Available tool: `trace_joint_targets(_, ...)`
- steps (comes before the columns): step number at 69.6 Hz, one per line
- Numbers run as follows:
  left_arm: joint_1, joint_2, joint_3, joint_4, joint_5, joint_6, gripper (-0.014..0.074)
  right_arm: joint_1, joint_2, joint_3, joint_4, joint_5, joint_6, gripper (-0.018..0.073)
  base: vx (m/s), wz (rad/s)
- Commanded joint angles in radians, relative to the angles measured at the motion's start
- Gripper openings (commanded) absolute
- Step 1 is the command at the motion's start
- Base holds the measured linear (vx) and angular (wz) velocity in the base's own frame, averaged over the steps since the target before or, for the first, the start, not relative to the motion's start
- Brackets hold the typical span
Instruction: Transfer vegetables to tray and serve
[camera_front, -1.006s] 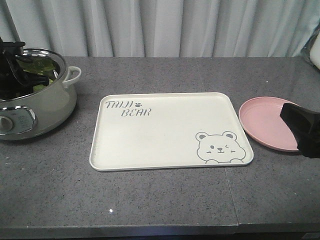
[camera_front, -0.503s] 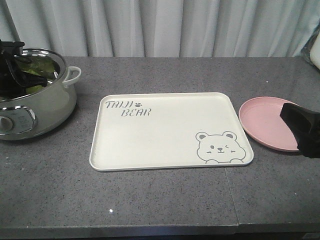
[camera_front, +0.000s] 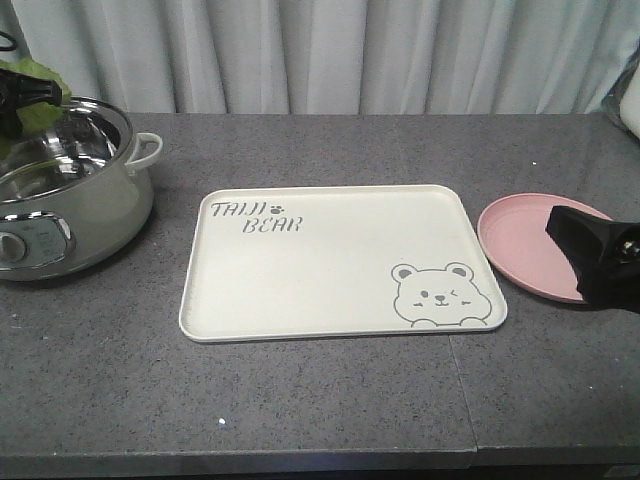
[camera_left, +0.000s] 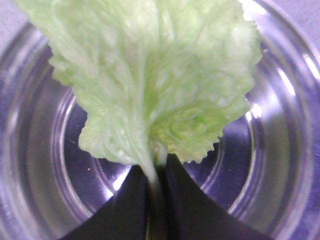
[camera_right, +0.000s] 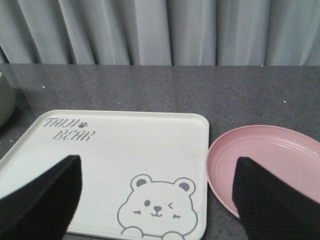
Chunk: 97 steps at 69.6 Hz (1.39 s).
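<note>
A crinkly green vegetable leaf (camera_left: 155, 75) hangs above the steel bottom of the pot (camera_left: 280, 150). My left gripper (camera_left: 156, 172) is shut on its pale stem. From the front, the left gripper (camera_front: 25, 92) holds the leaf (camera_front: 38, 72) just above the pot's rim at the far left. The cream tray (camera_front: 330, 260) with the bear drawing lies mid-table with nothing on it. My right gripper (camera_right: 156, 162) stands open and holds nothing. It hovers at the far right, by the pink plate and clear of the tray. Its black body (camera_front: 600, 255) shows at the right.
A pale green electric pot (camera_front: 70, 200) with a side handle stands at the left of the grey table. A round pink plate (camera_front: 525, 245) lies just right of the tray. Curtains hang behind the table's far edge.
My left gripper has risen out of the pot with the leaf, which now hangs above the rim. The right gripper has shifted slightly to the left.
</note>
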<state>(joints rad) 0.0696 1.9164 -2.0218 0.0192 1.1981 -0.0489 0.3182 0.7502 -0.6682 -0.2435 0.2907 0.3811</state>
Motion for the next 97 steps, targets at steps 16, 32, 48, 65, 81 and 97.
trace_joint_targets(16, -0.003, -0.194, -0.024, -0.127, -0.054, 0.002, -0.0008, 0.0, 0.074, -0.182, 0.038, -0.096, -0.019, 0.0589, 0.0, 0.0)
trace_joint_targets(32, -0.004, -0.247, -0.023, -0.386, -0.056, 0.106, -0.0008, 0.0, 0.221, -0.373, 0.108, -0.097, -0.08, 0.0589, 0.0, 0.0)
trace_joint_targets(48, -0.004, -0.249, -0.023, -0.605, -0.075, 0.158, -0.0008, 0.0, 0.404, -0.548, 0.203, -0.146, -0.124, 0.0586, 0.0, 0.0)
trace_joint_targets(65, -0.009, -0.249, -0.023, -0.733, -0.068, 0.236, -0.0008, 0.0, 0.608, -0.789, 0.306, -0.108, -0.147, 0.0564, 0.0, 0.0)
trace_joint_targets(81, -0.079, -0.249, -0.023, -0.729, -0.072, 0.264, -0.0008, 0.0, 0.811, -1.067, 0.693, 0.071, -0.464, 0.0547, 0.0, 0.0)
trace_joint_targets(97, -0.183, -0.249, -0.023, -0.72, -0.066, 0.31, -0.0008, -0.046, 0.93, -1.241, 1.254, 0.371, -0.871, 0.0547, 0.0, 0.0)
